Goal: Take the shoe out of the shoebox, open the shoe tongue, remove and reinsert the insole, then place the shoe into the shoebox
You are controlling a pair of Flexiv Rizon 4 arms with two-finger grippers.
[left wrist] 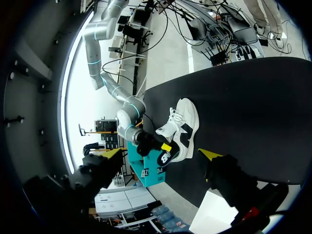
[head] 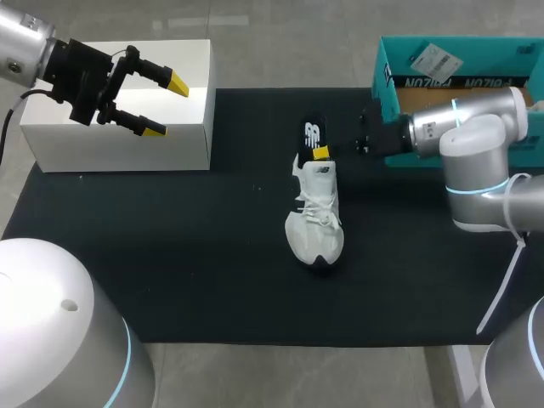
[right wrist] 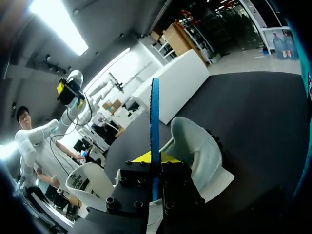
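The white shoe [head: 316, 223] lies mid-desk [head: 170, 272], its toe toward the near edge. The right gripper [head: 324, 152] is clamped on the black insole [head: 312, 133] at the shoe's heel. The teal shoebox [head: 384, 81] sits far right. The left gripper [head: 160, 105] hangs wide open over a white box [head: 119, 144], far left.

Silver left arm [head: 21, 47] and right arm [head: 476, 127] wear glowing blue rings; left claw [head: 166, 106] is black, yellow-tipped.
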